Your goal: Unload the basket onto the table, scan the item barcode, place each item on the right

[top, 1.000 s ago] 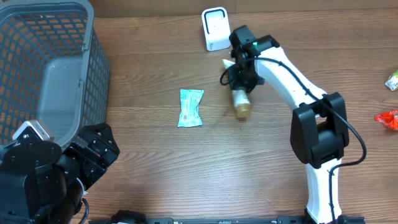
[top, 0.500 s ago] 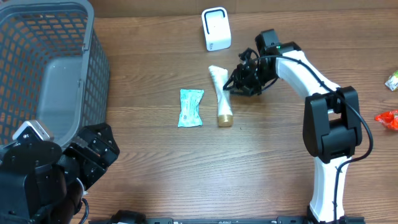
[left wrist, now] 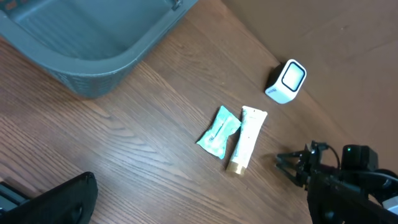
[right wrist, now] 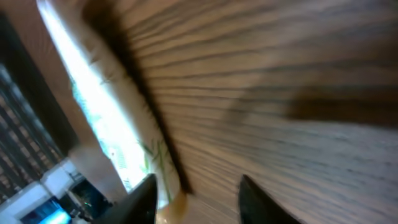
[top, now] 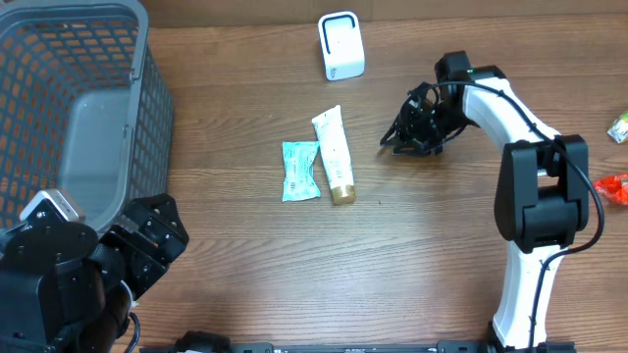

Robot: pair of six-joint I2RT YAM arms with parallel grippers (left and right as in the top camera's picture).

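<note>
A white tube with a gold cap (top: 334,157) lies flat on the wooden table, touching a teal packet (top: 300,171) on its left. The white barcode scanner (top: 340,46) stands behind them at the back. My right gripper (top: 394,140) is to the tube's right, apart from it, open and empty. In the right wrist view the gripper (right wrist: 199,199) shows bare wood between its fingertips, with the blurred tube (right wrist: 106,112) off to the left. My left gripper (top: 147,240) rests at the near left corner, open, holding nothing. The left wrist view shows the tube (left wrist: 247,137), packet (left wrist: 217,129) and scanner (left wrist: 286,81).
A grey mesh basket (top: 147,108) fills the back left. A red packet (top: 613,186) and a small green item (top: 619,127) lie at the right edge. The white right arm (top: 525,196) rises from the near right.
My right gripper has pushed the tube left with shut fingers, then opened and pulled back to the right. The tube now lies flat beside the teal packet. The left arm has not moved.
</note>
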